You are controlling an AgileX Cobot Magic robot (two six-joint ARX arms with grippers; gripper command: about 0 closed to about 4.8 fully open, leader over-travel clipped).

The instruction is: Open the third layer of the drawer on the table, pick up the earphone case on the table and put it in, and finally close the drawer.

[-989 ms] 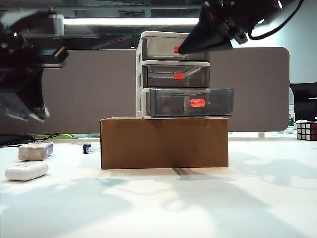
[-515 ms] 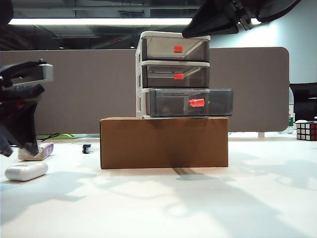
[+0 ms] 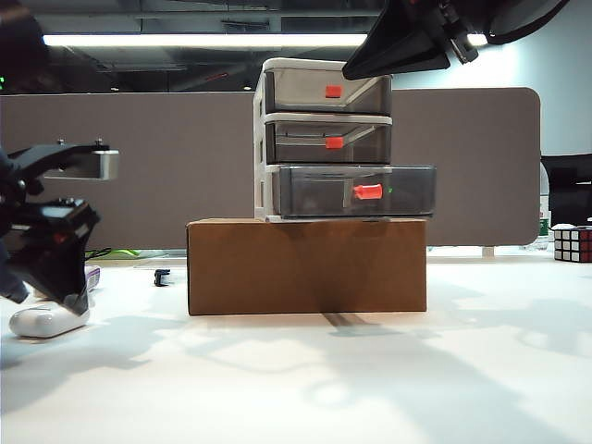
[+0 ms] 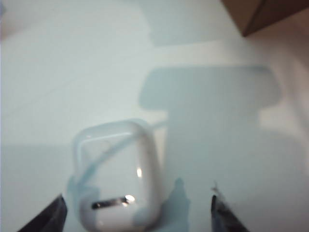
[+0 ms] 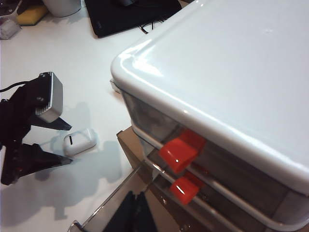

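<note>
A small white-framed drawer [image 3: 322, 139] unit with three smoky translucent tiers and red-orange handles stands upright on a brown cardboard box [image 3: 307, 265]. The third layer [image 3: 356, 191], the lowest, is pulled out. A smooth white earphone case [image 3: 46, 320] lies flat on the white table [image 3: 370, 379], well left of the box.

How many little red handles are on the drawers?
3. One red handle is on the top drawer, one on the middle drawer, and one on the third layer, the bottom drawer, which is pulled out. None looks hidden.
</note>
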